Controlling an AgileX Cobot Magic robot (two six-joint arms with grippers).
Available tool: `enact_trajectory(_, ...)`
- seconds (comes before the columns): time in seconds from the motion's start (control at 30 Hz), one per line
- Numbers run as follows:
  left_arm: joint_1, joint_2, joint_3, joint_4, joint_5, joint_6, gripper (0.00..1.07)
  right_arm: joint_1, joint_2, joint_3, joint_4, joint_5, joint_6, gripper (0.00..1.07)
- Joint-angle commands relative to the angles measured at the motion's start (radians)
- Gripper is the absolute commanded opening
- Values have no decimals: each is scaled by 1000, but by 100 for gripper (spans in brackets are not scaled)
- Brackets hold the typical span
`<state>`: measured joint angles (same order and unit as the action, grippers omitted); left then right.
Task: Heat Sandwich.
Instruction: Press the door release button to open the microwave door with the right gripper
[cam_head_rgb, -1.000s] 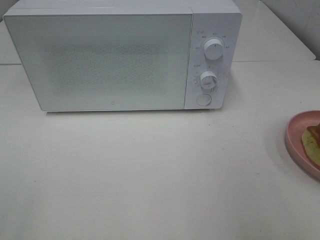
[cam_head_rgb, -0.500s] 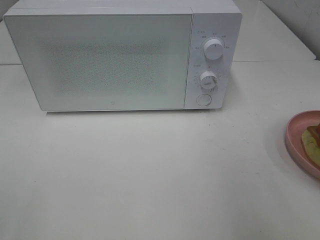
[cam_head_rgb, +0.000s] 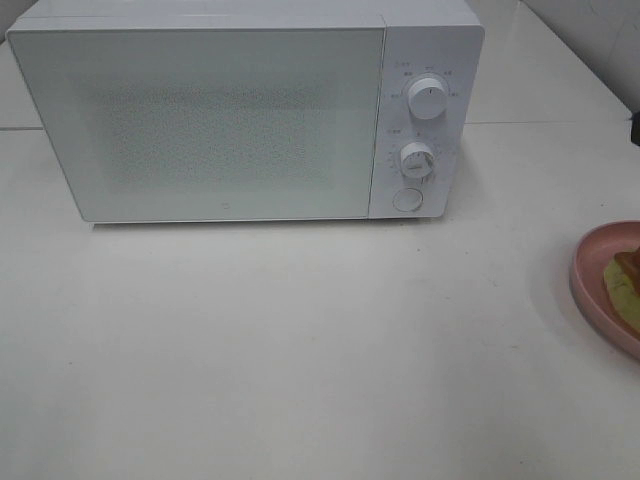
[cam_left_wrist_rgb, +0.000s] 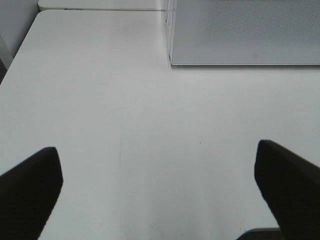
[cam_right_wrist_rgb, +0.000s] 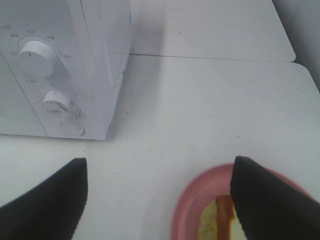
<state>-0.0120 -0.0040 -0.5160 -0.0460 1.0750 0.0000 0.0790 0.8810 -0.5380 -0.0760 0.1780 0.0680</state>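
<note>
The sandwich is seen at the right edge of the high frame, lying on a pink plate that is cut off by the border. The microwave is found in the upper left, with its door shut, and the white surface is spread below it. Compared with a second ago, nothing on the surface has been shifted. Only a dark sliver has come in at the right edge, above the plate, and what it is cannot be told. The left end effector is held spread wide over bare surface near the microwave's corner. The right end effector is likewise spread, nothing being gripped, above the plate and sandwich.
</note>
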Motion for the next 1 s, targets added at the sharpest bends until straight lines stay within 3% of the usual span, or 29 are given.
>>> enact_trajectory(0.03, -6, -19, 0, -8, -9, 0, 100, -7, 34, -2, 1, -73, 25, 76)
enact_trajectory(0.4, -6, -19, 0, -8, -9, 0, 100, -6, 174, 16, 0, -256, 32, 76)
enact_trajectory(0.53, -6, -19, 0, -8, -9, 0, 100, -4, 265, 123, 7, -612, 29, 76)
enact_trajectory(0.67, -6, -19, 0, -8, -9, 0, 100, -4, 316, 191, 11, -791, 6, 76)
enact_trajectory(0.83, -6, -19, 0, -8, -9, 0, 100, -4, 355, 224, 54, -907, 2, 76)
enact_trajectory(1.0, -6, -19, 0, -8, -9, 0, 100, 10, 430, 277, 176, -1058, -16, 76)
